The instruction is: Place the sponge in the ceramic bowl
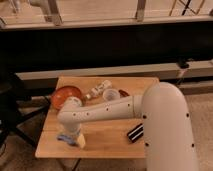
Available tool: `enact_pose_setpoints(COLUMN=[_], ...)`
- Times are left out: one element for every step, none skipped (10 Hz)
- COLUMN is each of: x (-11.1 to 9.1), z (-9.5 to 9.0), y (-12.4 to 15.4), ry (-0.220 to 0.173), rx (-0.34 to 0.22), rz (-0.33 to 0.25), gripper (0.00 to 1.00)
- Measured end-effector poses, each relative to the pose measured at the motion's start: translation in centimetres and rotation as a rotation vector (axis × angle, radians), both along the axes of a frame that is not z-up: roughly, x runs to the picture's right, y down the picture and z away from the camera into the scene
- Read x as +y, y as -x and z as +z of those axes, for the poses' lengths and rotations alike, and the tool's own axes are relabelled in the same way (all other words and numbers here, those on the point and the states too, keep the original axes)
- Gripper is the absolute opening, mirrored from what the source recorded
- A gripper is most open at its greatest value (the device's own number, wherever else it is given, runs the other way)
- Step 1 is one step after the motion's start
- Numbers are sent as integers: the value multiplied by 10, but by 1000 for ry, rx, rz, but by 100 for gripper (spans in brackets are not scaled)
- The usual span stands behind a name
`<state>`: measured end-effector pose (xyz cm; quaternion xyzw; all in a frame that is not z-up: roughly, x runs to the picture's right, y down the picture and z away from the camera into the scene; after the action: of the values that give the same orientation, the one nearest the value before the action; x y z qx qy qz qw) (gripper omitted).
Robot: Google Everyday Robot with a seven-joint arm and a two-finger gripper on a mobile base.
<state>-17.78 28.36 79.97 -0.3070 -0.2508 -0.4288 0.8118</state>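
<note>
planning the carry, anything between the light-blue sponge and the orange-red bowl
Nothing visible on the wooden table between the light-blue soft sponge at its front-left edge and the round orange-red ceramic bowl behind it. The gripper is at the sponge.

I get one view only, looking steeply down and forward from above, close behind the arm (pixel 165 125), whose thick white link fills my lower right. The end effector (pixel 71 136) sits lower left, at mid range. The whole worktop (pixel 107 137) spreads beyond and right of it.

Wooden table (pixel 107 144) bears cup (pixel 110 95), striped black bar (pixel 135 133).
</note>
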Motion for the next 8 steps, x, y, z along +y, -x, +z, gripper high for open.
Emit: enact_pose_setpoints(x=[0,0,-1,-1,-1,-1,-1,-1], z=[-2,-3,-5,-6,-7,-8,-9,-10], y=[-1,-1,-1,0,1,4,6,10], ry=[-9,-16,-28,-39,-48,-57,-65,-74], rx=[-5,-8,-13,-18,-19,-19,-20,-23], rz=[6,8,9,9,7,3,-1,-6], gripper=[80,80,80,80,80,80,80,80])
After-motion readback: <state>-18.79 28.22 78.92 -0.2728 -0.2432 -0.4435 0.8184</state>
